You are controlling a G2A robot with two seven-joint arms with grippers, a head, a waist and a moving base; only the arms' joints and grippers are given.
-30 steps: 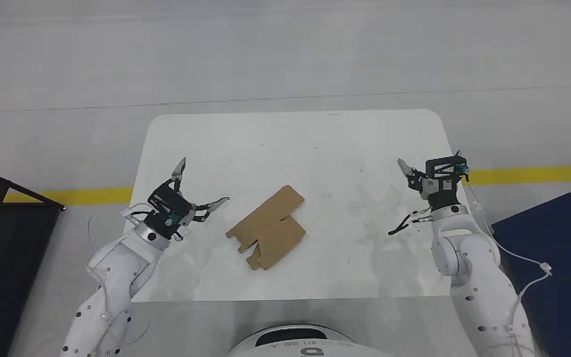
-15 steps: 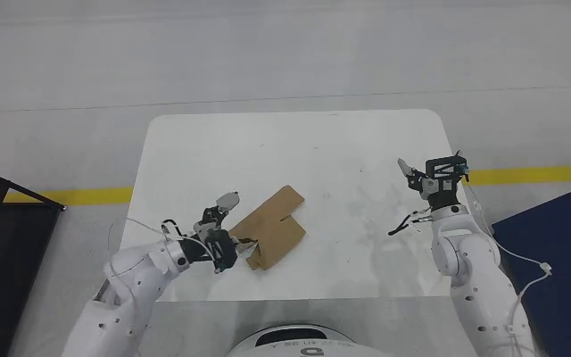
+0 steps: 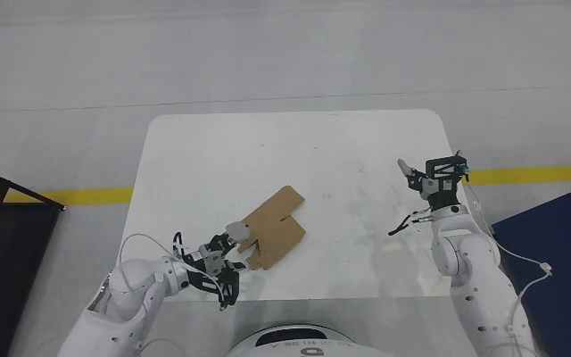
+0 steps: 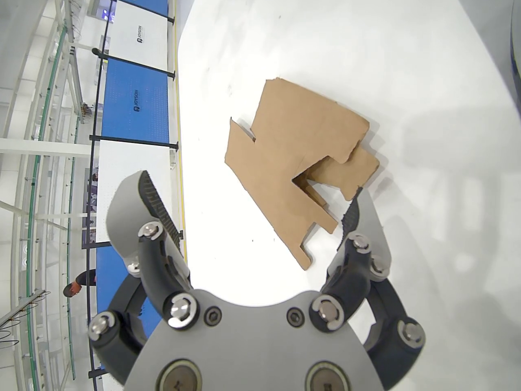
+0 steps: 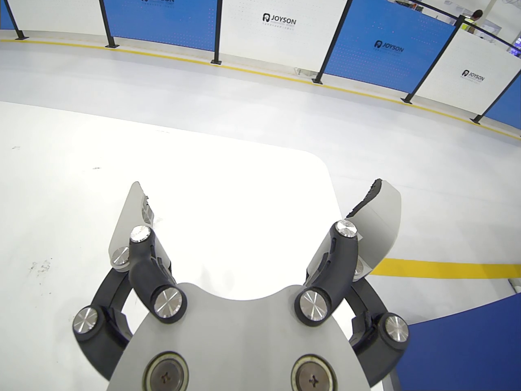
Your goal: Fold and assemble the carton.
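Observation:
A flat brown carton (image 3: pixel 269 228) lies unfolded on the white table (image 3: pixel 285 152), a little left of the middle and close to the front edge. Notched flaps stick out at its near end. My left gripper (image 3: pixel 232 260) stands open at that near end. In the left wrist view the carton (image 4: pixel 297 152) lies just ahead of the left gripper (image 4: pixel 250 187), and one fingertip (image 4: pixel 355 209) is right at the edge of the small flap. My right gripper (image 3: pixel 399 198) hangs open over the table's right side, far from the carton, and the right gripper (image 5: pixel 257 185) holds nothing.
The table's front edge (image 3: pixel 294 299) runs just behind the left gripper. A yellow floor line (image 3: pixel 89 195) passes on both sides of the table. A dark blue surface (image 3: pixel 544 228) lies off the right edge.
My left arm has swung from the table's left edge in toward the front, bringing its open gripper to the carton's near flaps. The carton and the right arm have stayed put.

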